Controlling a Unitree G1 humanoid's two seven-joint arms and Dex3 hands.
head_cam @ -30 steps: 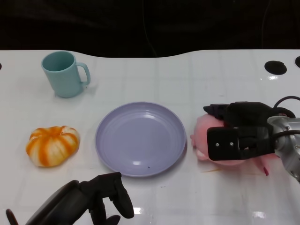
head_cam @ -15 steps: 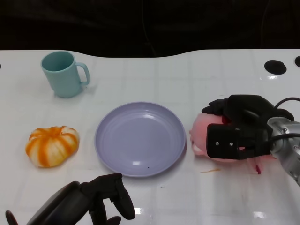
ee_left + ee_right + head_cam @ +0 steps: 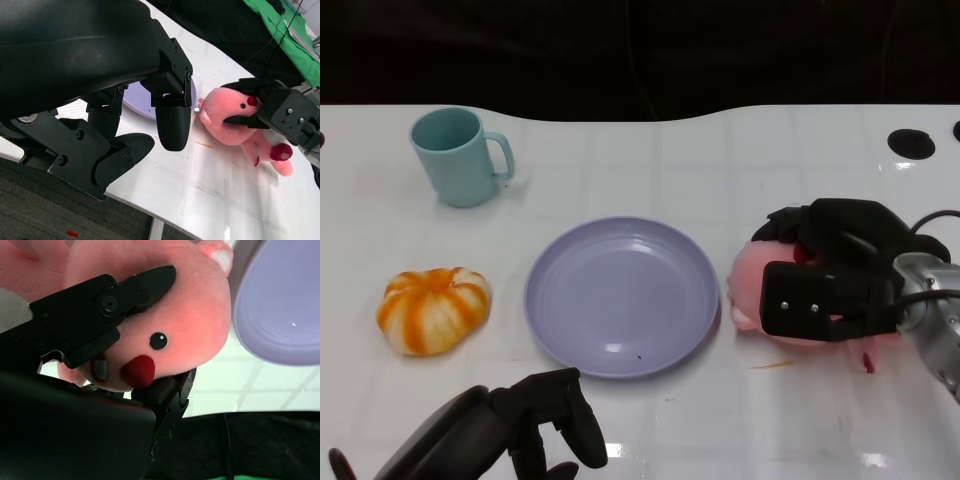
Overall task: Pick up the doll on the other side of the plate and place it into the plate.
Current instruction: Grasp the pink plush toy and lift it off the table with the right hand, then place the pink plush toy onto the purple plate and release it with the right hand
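Currently the right hand [image 3: 830, 290] is gripping the pink doll [image 3: 755, 285], fingers wrapping its head on the white table [image 3: 720, 160]. Its body is trailing away from the purple plate [image 3: 620, 295], which is lying just beside it toward the idle, empty left hand [image 3: 510, 435]; black backdrop behind.

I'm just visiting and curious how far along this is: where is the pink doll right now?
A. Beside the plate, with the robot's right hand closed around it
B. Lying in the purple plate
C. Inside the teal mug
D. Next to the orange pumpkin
A: the pink doll sits beside the purple plate, with the right hand wrapped around its head.
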